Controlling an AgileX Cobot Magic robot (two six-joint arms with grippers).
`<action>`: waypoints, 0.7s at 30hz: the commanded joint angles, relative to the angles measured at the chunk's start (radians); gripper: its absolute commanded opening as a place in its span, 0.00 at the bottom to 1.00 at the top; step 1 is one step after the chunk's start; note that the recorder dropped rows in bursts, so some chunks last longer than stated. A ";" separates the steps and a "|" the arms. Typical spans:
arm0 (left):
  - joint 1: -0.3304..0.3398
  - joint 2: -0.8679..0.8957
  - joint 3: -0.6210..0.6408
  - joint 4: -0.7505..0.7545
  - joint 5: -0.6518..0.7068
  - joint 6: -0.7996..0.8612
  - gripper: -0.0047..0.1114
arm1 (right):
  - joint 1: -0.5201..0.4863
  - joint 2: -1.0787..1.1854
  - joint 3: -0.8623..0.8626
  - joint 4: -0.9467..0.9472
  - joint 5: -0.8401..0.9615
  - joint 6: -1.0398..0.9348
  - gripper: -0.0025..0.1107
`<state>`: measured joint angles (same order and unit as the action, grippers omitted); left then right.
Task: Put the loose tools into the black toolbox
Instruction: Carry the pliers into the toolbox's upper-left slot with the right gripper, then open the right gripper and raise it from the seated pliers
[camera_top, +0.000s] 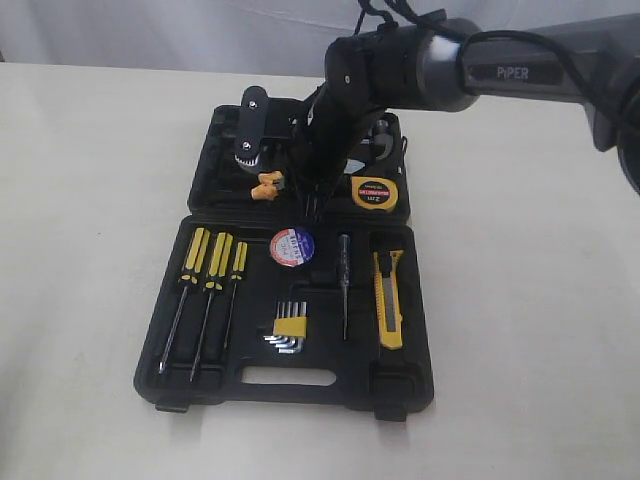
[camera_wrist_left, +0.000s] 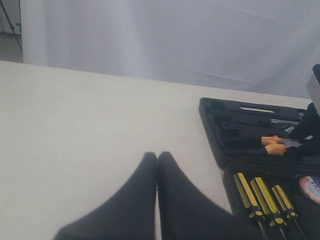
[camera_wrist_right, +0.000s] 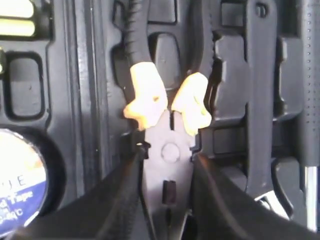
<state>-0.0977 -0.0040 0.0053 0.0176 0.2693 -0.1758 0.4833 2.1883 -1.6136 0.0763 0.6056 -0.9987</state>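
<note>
Orange-handled pliers (camera_wrist_right: 170, 146) pinched inside right claw (camera_wrist_right: 170, 162).

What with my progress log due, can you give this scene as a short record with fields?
toolbox: open, both halves flat
right gripper: jaws closed on pliers, at far half
tape measure: in far half
tape roll: in near half
utility knife: in near half
left gripper: jaws shut, holding nothing

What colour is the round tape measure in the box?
The tape measure is yellow; the exterior view shows it best.
</note>
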 joint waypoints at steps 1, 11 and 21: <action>-0.006 0.004 -0.005 0.005 0.001 0.000 0.04 | -0.003 -0.002 -0.001 -0.018 0.020 -0.011 0.44; -0.006 0.004 -0.005 0.005 0.001 0.000 0.04 | -0.003 -0.024 -0.001 -0.018 0.020 -0.010 0.42; -0.006 0.004 -0.005 0.005 0.001 0.000 0.04 | -0.003 -0.019 -0.001 0.158 -0.003 -0.005 0.02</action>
<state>-0.0977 -0.0040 0.0053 0.0176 0.2693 -0.1758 0.4833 2.1507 -1.6136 0.2077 0.6231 -1.0031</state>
